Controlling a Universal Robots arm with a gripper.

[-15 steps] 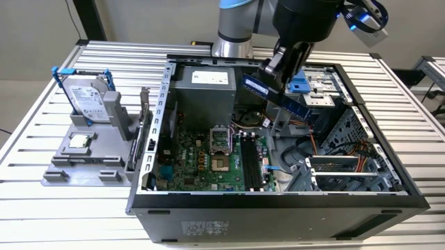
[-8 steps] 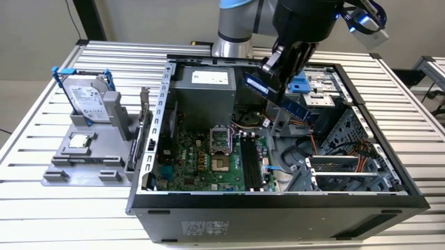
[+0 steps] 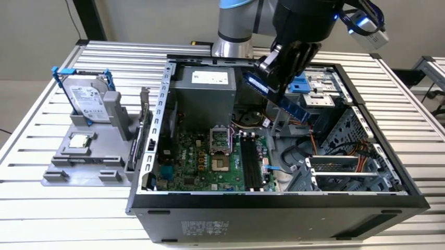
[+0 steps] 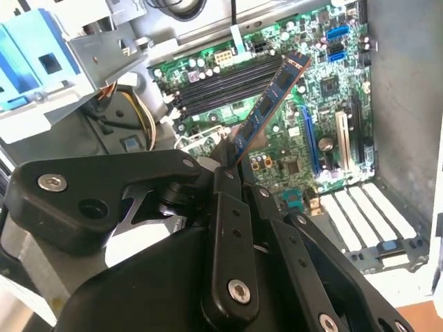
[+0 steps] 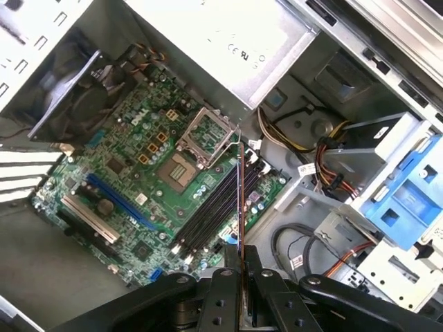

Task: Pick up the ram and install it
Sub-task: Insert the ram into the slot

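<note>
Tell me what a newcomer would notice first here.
The gripper, shut on the ram, holds it tilted above the open computer case. Below lies the green motherboard with its black slots. At the exterior view's left, a hard drive stands upright on a grey stand.

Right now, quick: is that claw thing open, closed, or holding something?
Gripper: shut on the ram, which it holds in the air over the motherboard.

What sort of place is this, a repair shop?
Probably a robotics lab bench for computer assembly: an open computer case lies on a slatted metal table, a hard drive stands beside it, and the arm's pincer holds the ram over the motherboard.
</note>
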